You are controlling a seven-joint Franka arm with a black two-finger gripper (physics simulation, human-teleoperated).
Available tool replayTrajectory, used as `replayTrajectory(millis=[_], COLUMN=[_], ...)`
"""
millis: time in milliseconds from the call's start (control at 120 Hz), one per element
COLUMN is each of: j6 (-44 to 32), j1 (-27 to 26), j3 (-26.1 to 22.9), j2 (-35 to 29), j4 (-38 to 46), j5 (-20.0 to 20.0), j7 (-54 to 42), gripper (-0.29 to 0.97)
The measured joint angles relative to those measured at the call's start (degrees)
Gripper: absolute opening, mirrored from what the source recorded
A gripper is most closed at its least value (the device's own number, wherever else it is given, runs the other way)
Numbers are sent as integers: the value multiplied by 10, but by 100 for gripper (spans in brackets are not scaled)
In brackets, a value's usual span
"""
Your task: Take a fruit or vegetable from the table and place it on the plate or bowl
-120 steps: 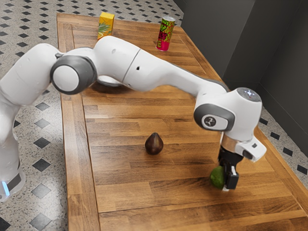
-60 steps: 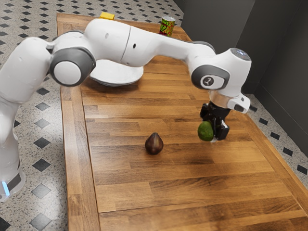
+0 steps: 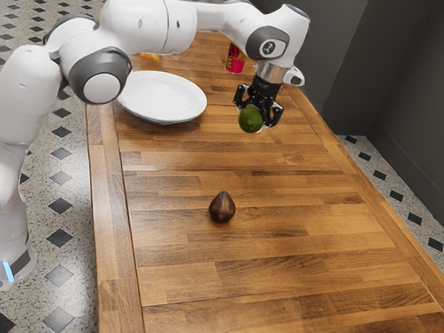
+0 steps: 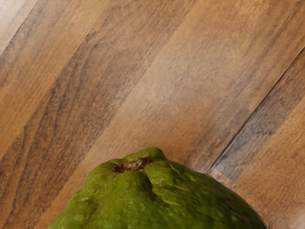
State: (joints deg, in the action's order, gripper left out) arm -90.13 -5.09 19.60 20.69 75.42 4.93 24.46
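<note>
My gripper [image 3: 254,116] is shut on a green fruit [image 3: 250,119] and holds it in the air above the table, to the exterior view's right of the white plate [image 3: 161,97]. The wrist view has the same green fruit [image 4: 159,196] close under my hand, its brown stem end showing, with wooden planks beneath it. A dark brown fruit [image 3: 222,207] stands on the table nearer the front, well away from my hand.
A pink and green can [image 3: 234,60] stands at the back of the wooden table [image 3: 277,263], just behind my hand. A dark wall runs along the exterior view's right. Tiled floor lies beside the table's other edge.
My arm has carried the green fruit from near the table's front right, up and back toward the plate. The plate has come out from behind the arm.
</note>
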Motion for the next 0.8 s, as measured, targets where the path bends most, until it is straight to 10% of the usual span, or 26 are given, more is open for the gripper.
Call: replayTrajectory(millis=[800], j6=[33], j1=[54], j3=[168], j2=[-80], j4=[125], j5=[-21], j7=[71], gripper=[36])
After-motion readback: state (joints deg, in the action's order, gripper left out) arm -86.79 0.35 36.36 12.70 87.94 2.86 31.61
